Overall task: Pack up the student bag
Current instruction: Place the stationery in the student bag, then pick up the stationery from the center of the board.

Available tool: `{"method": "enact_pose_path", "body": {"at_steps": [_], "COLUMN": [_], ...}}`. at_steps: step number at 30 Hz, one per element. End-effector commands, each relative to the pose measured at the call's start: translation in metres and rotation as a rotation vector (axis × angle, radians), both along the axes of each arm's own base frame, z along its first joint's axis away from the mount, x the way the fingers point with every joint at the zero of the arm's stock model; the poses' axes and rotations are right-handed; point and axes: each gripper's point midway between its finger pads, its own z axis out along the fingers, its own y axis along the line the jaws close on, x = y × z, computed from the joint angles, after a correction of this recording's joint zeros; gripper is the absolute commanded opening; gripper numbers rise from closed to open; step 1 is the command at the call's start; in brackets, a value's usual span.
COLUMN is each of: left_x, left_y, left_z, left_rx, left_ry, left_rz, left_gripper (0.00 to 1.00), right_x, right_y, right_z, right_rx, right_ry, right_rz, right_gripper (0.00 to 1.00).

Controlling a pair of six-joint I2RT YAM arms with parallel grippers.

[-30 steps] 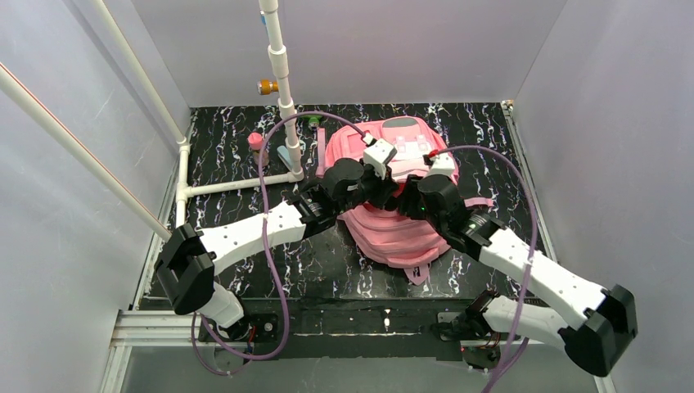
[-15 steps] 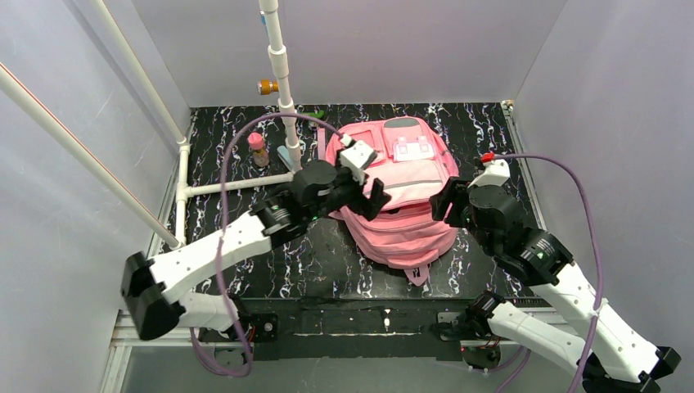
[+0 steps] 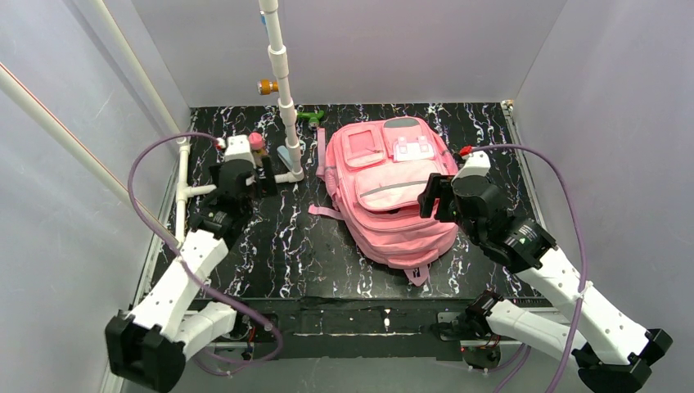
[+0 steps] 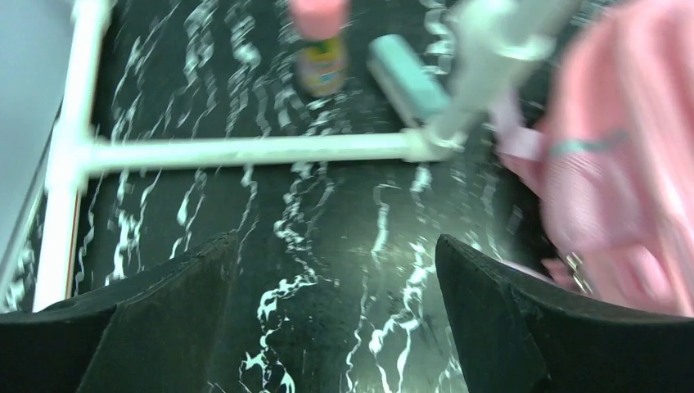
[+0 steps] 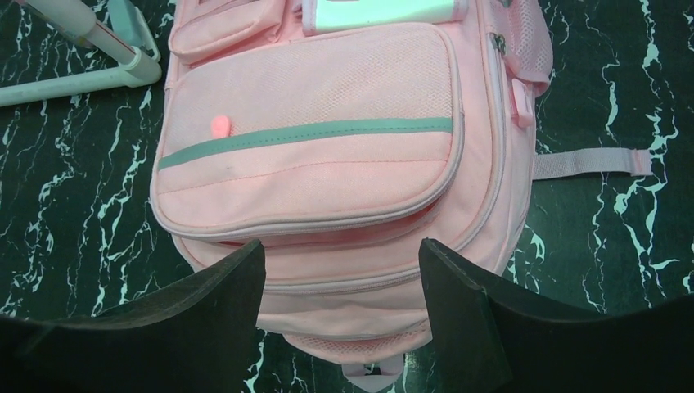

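Observation:
The student bag (image 3: 385,196), a large pink backpack with zip pockets and a white patch near its top, lies flat on the black marbled table. My right gripper (image 3: 431,196) hovers at the bag's right side, open and empty. In the right wrist view the bag (image 5: 327,164) fills the frame, with the right gripper (image 5: 341,246) spread over its lower pockets. My left gripper (image 3: 263,173) is off to the left by the white pipe frame, open with nothing in it. The blurred left wrist view shows the left gripper (image 4: 335,241) above bare table, the bag (image 4: 630,164) at the right edge.
A white pipe frame (image 3: 237,184) with an upright pole (image 3: 282,90) stands at the left. A small bottle with a pink cap (image 3: 257,143) and a teal block (image 3: 287,155) sit by it. A green item (image 3: 311,117) lies at the back. Grey walls enclose the table.
Both grippers have left the bag and opened. The left arm swung far left to the pipe frame; the right arm drew back to the bag's right side.

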Motion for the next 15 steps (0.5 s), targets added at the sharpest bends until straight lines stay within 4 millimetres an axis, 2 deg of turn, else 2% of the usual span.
{"method": "enact_pose_path", "body": {"at_steps": [1, 5, 9, 12, 15], "left_x": [0.035, 0.090, 0.139, 0.166, 0.190], "left_y": [0.053, 0.066, 0.068, 0.072, 0.065], "left_z": [-0.021, -0.029, -0.041, -0.056, -0.067], "left_rx": [-0.225, -0.299, -0.195, -0.132, -0.170], "left_ry": [-0.035, -0.053, 0.015, 0.041, 0.049], "left_rz": [0.349, 0.420, 0.390, 0.383, 0.341], "left_gripper": [0.90, 0.94, 0.98, 0.98, 0.98], "right_x": [0.004, -0.002, -0.009, -0.011, -0.013], "right_y": [0.000, -0.010, -0.019, -0.025, -0.026], "right_z": [0.039, 0.046, 0.051, 0.051, 0.051], "right_rx": [0.030, 0.026, 0.029, 0.036, 0.045], "right_ry": [-0.091, -0.102, -0.109, -0.116, -0.114], "right_rz": [0.018, 0.006, -0.012, -0.029, -0.035], "right_gripper": [0.77, 0.80, 0.81, 0.82, 0.83]}}
